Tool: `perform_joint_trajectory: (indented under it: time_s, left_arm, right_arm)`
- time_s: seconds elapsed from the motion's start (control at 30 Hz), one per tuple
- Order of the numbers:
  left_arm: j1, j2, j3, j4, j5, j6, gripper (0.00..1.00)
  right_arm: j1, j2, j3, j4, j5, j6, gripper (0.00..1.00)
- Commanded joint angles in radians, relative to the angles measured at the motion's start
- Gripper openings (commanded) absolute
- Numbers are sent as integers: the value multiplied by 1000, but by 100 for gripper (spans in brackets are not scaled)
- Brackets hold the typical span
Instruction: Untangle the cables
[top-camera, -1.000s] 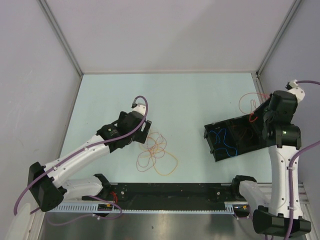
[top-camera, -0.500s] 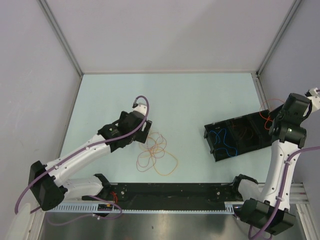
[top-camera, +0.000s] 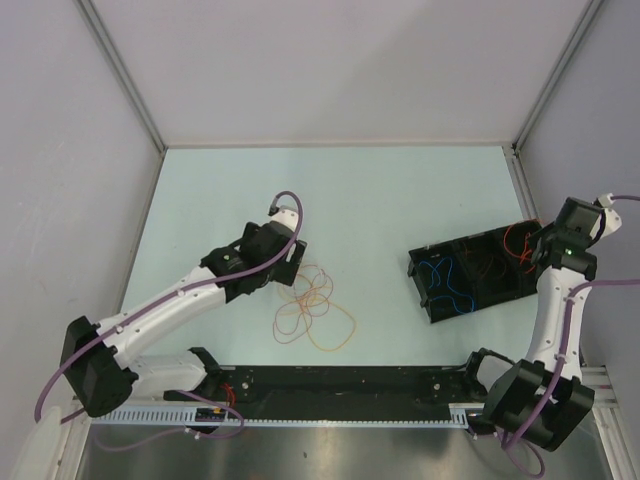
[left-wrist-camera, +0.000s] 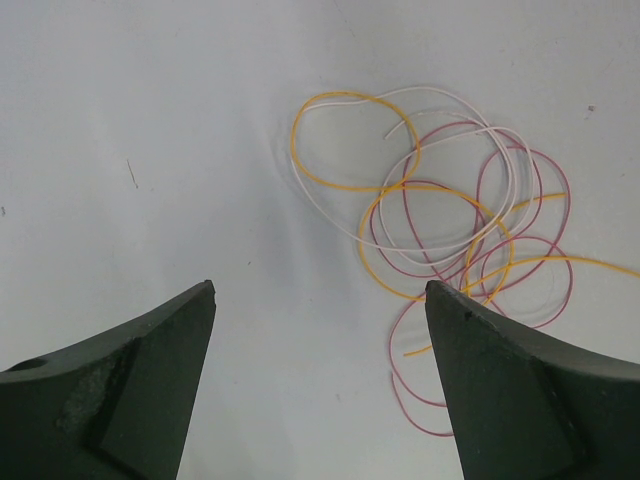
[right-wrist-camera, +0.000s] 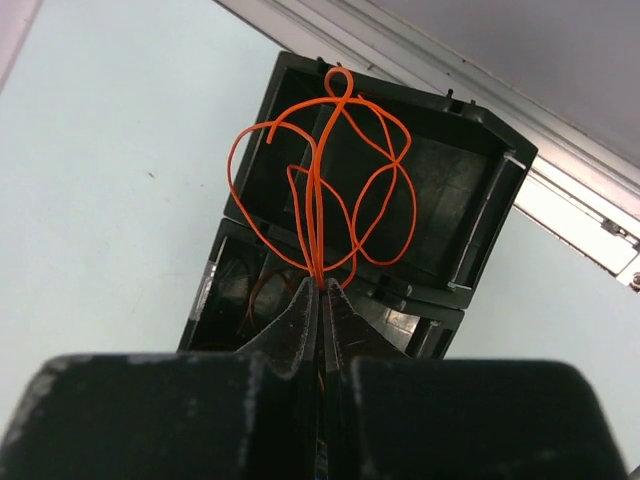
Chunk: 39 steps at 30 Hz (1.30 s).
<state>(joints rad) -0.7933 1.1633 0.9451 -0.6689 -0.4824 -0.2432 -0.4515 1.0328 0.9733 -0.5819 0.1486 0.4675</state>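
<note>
A tangle of thin cables (top-camera: 315, 298), orange-yellow, dark pink and pale, lies loose on the table. In the left wrist view the tangle (left-wrist-camera: 450, 230) lies ahead and to the right of my open, empty left gripper (left-wrist-camera: 320, 290). From above, the left gripper (top-camera: 292, 265) hovers at the tangle's upper left. My right gripper (right-wrist-camera: 321, 284) is shut on a bright orange-red cable (right-wrist-camera: 320, 170), whose loops hang over the end compartment of a black box (right-wrist-camera: 500, 180). From above, the right gripper (top-camera: 540, 250) holds that cable (top-camera: 516, 240) at the box's right end.
The black compartment box (top-camera: 420, 262) lies at the right, with a blue cable (top-camera: 447, 281) in its left compartment and a brownish cable (right-wrist-camera: 252, 290) in a middle one. Side walls close in the table; the right wall is next to my right arm.
My right gripper has carried the orange-red cable from behind the box to over its right compartment, the arm swinging toward the right wall. My left gripper has shifted slightly.
</note>
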Motion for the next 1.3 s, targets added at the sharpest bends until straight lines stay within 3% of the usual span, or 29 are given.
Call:
perform_joint_trajectory:
  time_s: [0.0,0.4,0.77,1.27]
  left_arm:
    - [5,13,-3,23,10,15,90]
    - [3,12,-5,22,7,18,90]
    - [2,16,-5,25,15,19,89]
    - [2,19,-3,25,16,16,89]
  right_arm:
    - [-10,15,-38,97,-6,14,0]
    - [-19,110,-102,148,12,11,0]
    - [-144,216,-111,155,-17,62,0]
    - [-136,282,-154,220,-58,77,0]
